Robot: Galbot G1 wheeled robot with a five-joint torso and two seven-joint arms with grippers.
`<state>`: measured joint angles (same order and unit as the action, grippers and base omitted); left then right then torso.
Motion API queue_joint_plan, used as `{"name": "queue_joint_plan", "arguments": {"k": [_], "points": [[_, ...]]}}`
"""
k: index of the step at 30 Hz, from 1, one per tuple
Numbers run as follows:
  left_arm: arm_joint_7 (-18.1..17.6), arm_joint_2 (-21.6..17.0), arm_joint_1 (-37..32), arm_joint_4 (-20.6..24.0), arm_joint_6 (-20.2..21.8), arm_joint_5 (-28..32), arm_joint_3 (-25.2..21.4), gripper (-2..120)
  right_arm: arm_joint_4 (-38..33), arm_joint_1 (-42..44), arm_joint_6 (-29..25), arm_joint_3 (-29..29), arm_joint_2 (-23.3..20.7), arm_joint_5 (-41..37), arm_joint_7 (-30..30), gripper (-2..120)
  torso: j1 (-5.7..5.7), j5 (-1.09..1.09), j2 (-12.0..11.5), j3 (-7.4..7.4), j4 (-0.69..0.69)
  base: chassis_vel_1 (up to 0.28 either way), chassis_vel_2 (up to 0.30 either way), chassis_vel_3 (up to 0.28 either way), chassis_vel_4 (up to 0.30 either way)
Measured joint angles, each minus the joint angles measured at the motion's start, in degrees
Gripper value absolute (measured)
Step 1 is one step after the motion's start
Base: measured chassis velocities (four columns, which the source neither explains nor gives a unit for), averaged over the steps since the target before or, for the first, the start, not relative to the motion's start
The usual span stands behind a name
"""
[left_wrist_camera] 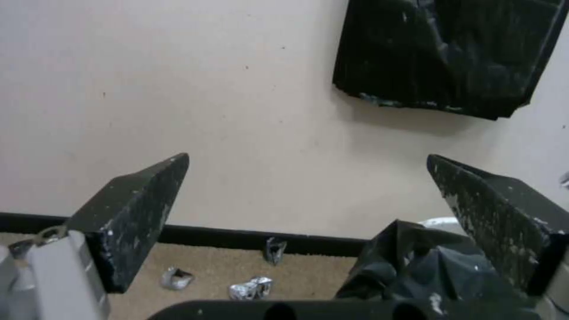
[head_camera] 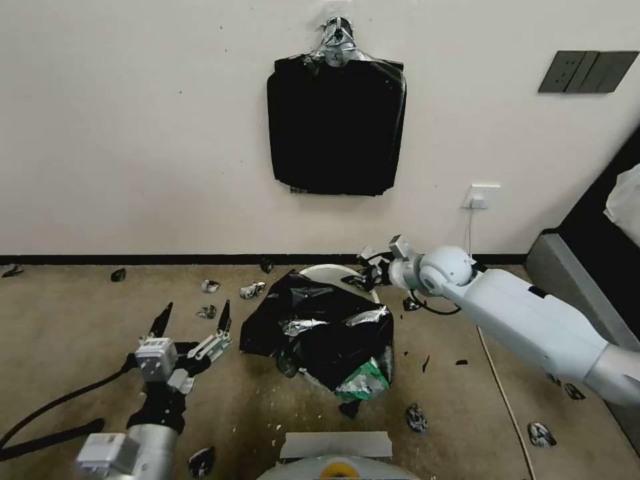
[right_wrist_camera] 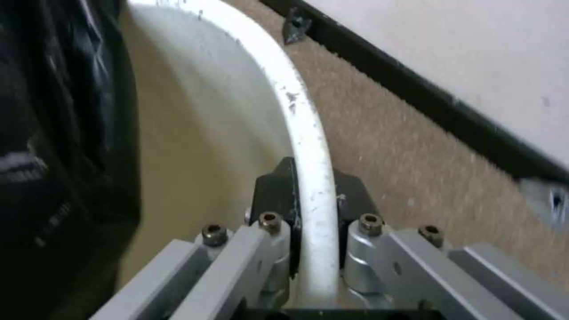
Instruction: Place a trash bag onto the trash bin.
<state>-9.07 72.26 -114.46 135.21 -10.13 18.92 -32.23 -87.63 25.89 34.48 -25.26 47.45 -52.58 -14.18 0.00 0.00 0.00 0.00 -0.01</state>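
Note:
The cream-white trash bin (head_camera: 333, 272) stands on the carpet by the wall, with its far rim bare. The crinkled black trash bag (head_camera: 320, 330) lies draped over its near side and covers most of it. My right gripper (head_camera: 370, 270) is shut on the bin's far right rim. In the right wrist view the rim (right_wrist_camera: 308, 133) runs between the pads of the right gripper (right_wrist_camera: 311, 195), and the bag (right_wrist_camera: 53, 133) lies beside it. My left gripper (head_camera: 193, 320) hangs open to the left of the bag, apart from it. Past the left gripper (left_wrist_camera: 307, 160), the bag (left_wrist_camera: 415, 266) and a bit of the bin's rim (left_wrist_camera: 442, 222) show.
A flat stack of black bags (head_camera: 337, 127) hangs taped on the wall above the bin. Several small black and silvery scraps (head_camera: 252, 290) litter the carpet. A wall socket (head_camera: 481, 195) with a cable is at the right, and dark furniture (head_camera: 600, 227) stands beyond it.

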Motion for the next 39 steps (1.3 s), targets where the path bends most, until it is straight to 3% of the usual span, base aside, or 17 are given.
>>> {"name": "queue_joint_plan", "arguments": {"k": [1,8,9,12,13,15,16,19,28,39], "points": [[0.0,0.0,0.0,0.0,0.0,0.0,0.0,100,0.0,0.0,0.0,0.0,0.0,0.0,0.0,6,0.00,0.00,0.0,0.00,0.00,0.000,0.000,0.000,0.000],[-0.3,-0.1,0.8,0.2,0.6,0.8,0.1,100,-10.0,10.7,3.2,11.0,-2.1,-11.9,18.7,6,0.00,0.01,0.0,0.00,0.00,0.000,0.000,0.000,0.000],[-0.3,-0.1,0.8,0.2,0.6,0.8,0.1,100,-10.0,10.7,3.2,11.0,-2.1,-11.9,18.7,6,0.00,0.01,0.0,0.00,0.00,0.000,0.000,0.000,0.000],[-0.4,-0.1,1.0,0.3,0.8,0.8,0.5,100,-15.7,18.0,3.2,16.7,-2.2,-14.8,27.8,6,0.00,0.02,0.0,0.00,0.00,0.000,0.000,0.000,0.000],[-0.4,-0.1,1.0,0.3,0.8,0.8,0.5,100,-15.7,18.0,3.2,16.7,-2.2,-14.8,27.8,6,0.00,0.02,0.0,0.00,0.00,0.000,0.000,0.000,0.000],[-0.4,0.0,1.2,0.4,0.9,0.8,0.8,100,-20.1,22.6,3.3,20.7,-1.5,-17.5,36.7,6,0.00,-0.01,0.0,0.00,0.00,0.000,0.000,0.000,0.000],[-0.4,0.0,1.2,0.4,0.9,0.8,0.8,100,-20.1,22.6,3.3,20.7,-1.5,-17.5,36.7,6,0.00,-0.01,0.0,0.00,0.00,0.000,0.000,0.000,0.000],[-0.5,0.1,1.2,0.4,0.9,0.7,1.1,100,-24.0,26.4,2.8,23.9,0.3,-19.9,45.6,6,0.00,0.00,0.0,0.00,0.00,0.000,0.000,0.000,0.000],[-0.5,0.9,-0.1,1.5,0.6,0.3,0.7,100,-28.0,34.7,-2.3,29.0,6.0,-20.1,57.8,6,0.00,0.00,0.0,0.00,0.00,0.000,0.000,0.000,0.000],[-0.5,1.0,-1.1,1.8,0.2,1.5,-1.3,100,-28.8,40.4,-5.8,29.3,12.6,-14.4,58.5,6,0.00,-0.01,0.0,0.00,0.00,0.000,0.000,0.000,0.000]]}}
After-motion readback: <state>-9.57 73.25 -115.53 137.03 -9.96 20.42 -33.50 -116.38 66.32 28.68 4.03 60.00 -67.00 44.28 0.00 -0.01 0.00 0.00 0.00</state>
